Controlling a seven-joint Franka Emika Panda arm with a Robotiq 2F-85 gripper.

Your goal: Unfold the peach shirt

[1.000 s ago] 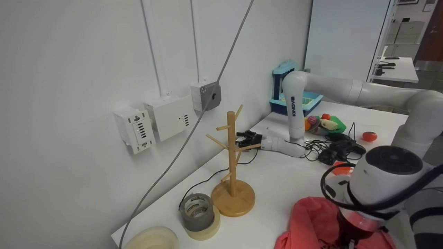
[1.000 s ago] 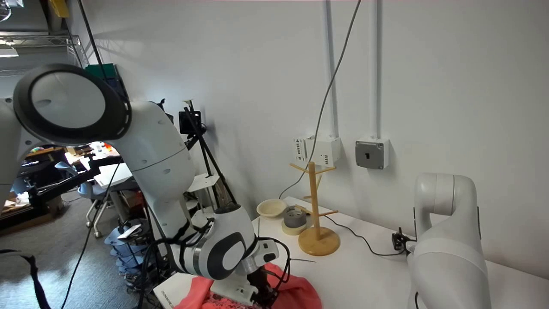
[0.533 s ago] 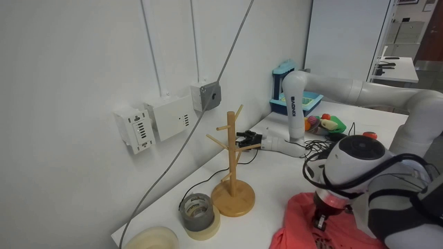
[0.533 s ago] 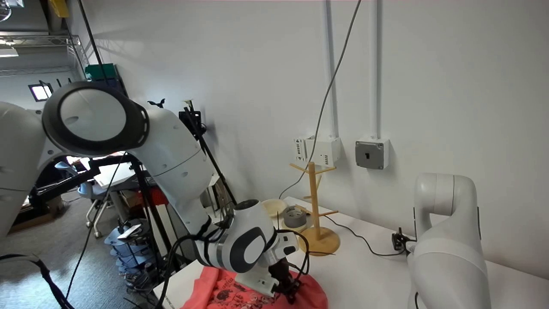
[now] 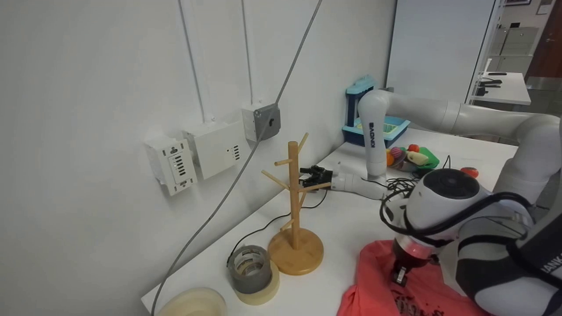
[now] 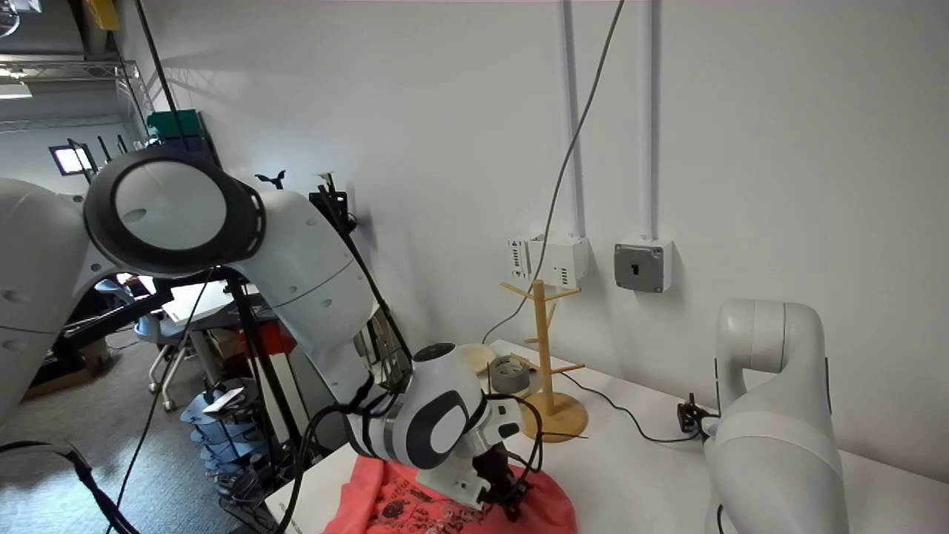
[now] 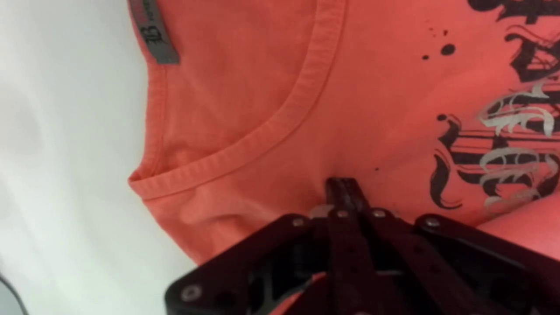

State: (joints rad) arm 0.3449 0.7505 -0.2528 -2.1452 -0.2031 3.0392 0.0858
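The peach shirt (image 7: 393, 131) lies on the white table, its neckline (image 7: 271, 131) and a dark printed graphic (image 7: 503, 175) facing up in the wrist view. Both exterior views show it beneath the arm, as a coral heap with soft folds (image 5: 371, 281) and as a flatter printed area (image 6: 363, 493). My gripper (image 7: 343, 181) is shut, fingertips together, and appears to press on the fabric between neckline and print. A bit of cloth is pinched between the tips. Part of the shirt is hidden by the arm and cut off by the frame edges in the exterior views.
A wooden mug tree (image 5: 295, 250) stands beyond the shirt, beside stacked tape rolls (image 5: 250, 272) and a cream bowl (image 5: 193, 303). A second white arm (image 5: 373, 131) reaches over the table. Black cables (image 5: 397, 184) and toy food (image 5: 417, 158) lie farther back.
My gripper has moved toward the mug tree, staying shut. The shirt has slid a little the same way, and more of its print shows in both exterior views.
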